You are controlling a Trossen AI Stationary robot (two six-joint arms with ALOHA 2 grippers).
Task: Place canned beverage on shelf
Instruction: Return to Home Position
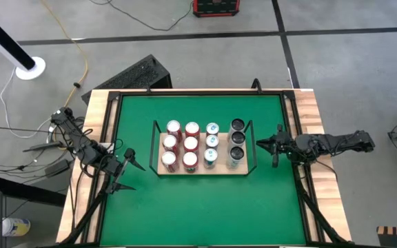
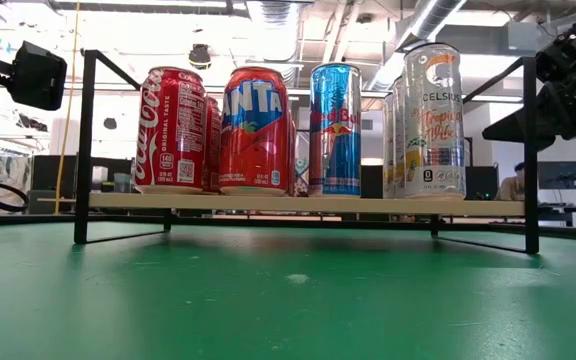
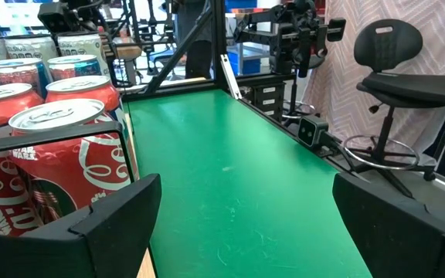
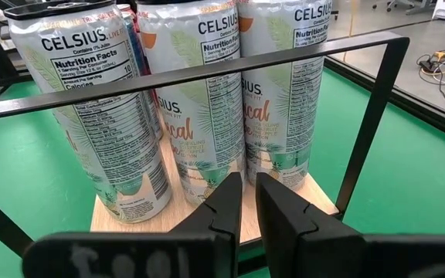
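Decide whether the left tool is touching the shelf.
Apart. The high view shows bare green table between the open left tool and the shelf; the right tool sits beyond its other end.

Four rows of cans [image 1: 191, 144] stand on the shelf [image 1: 222, 149] at table [image 1: 185, 207] centre.

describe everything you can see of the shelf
The shelf is a flat light-wood board with thin black wire rails at its short ends. It stands level on the green table, with the board lifted a little above the surface. Twelve upright cans stand on it in four lines of three. The right pincer sits just outside one rail, holding nothing.
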